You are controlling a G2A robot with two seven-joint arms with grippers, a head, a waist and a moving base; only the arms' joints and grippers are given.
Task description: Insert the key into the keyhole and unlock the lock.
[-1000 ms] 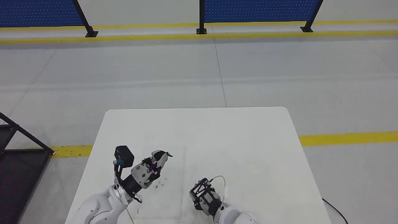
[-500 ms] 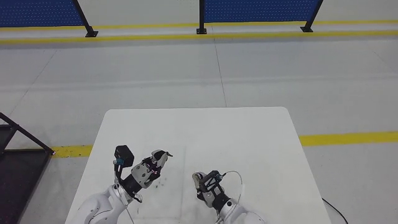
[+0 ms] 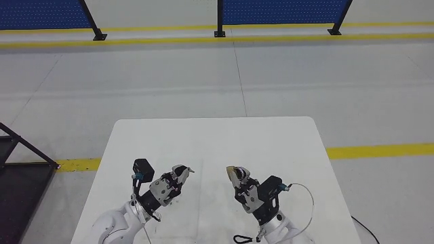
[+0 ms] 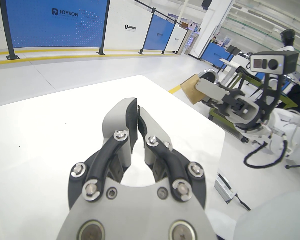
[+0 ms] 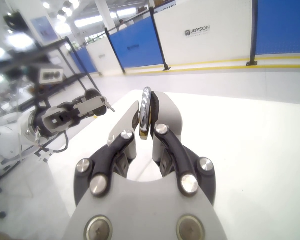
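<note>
Hovering over the white tabletop (image 3: 217, 142) near its front edge and left of the middle, the left gripper (image 3: 183, 173) has its fingers pressed together on the small silver key (image 5: 110, 107), whose blade sticks out past the fingertips toward the other arm. To its right, also close to the front edge, the right gripper (image 3: 237, 175) is clamped across the flat faces of the brass padlock (image 4: 191, 92), which is lifted off the surface, near the key but apart from it.

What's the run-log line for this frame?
left claw: shut on key; right claw: shut on lock; both above table; key and lock apart; key not inserted
</note>
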